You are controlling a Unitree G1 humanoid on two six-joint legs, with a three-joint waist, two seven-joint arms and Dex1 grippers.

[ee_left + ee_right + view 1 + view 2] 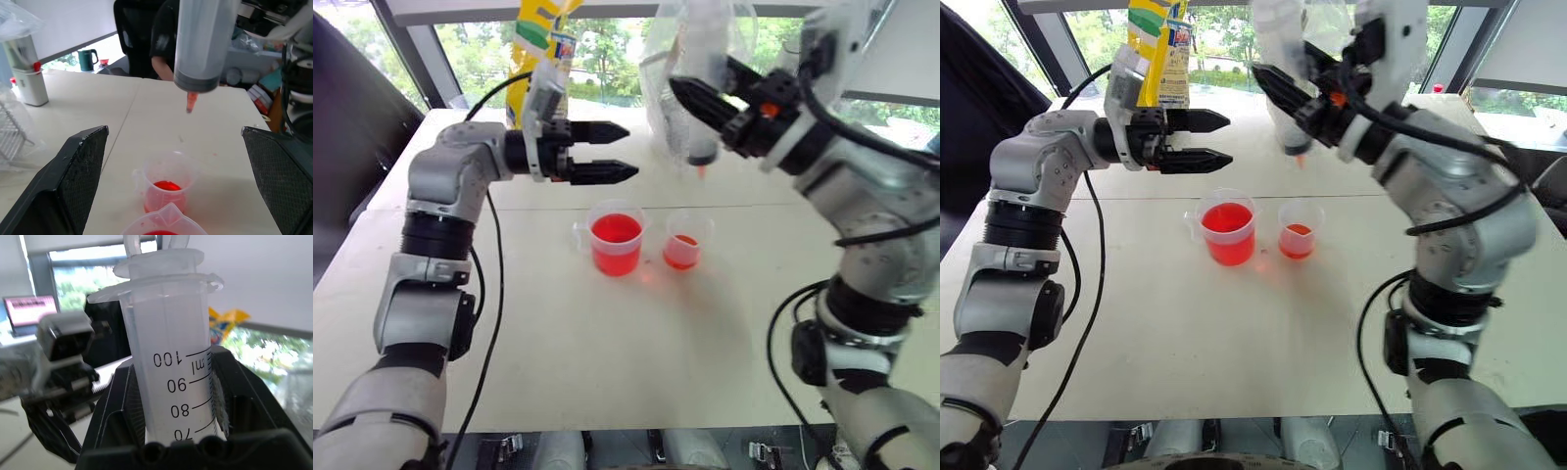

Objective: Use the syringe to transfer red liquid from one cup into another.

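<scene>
Pale table [607, 372] — handled cup [615, 243] and smaller cup [683, 241], seemingly apart.

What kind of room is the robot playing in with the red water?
Probably an office or lab room. The cups stand on a pale table beside big windows with trees outside, and an open laptop and a dark office chair stand behind.

— Syringe [703, 108]? 
— Clear, upright, orange tip down, raised above the table over the smaller cup [686, 240]; barrel looks empty, hard to be sure.
— Cups?
— Side by side, close but apart. Handled cup [613, 238] about half full of red liquid [615, 230]; smaller holds a shallow layer.
</scene>
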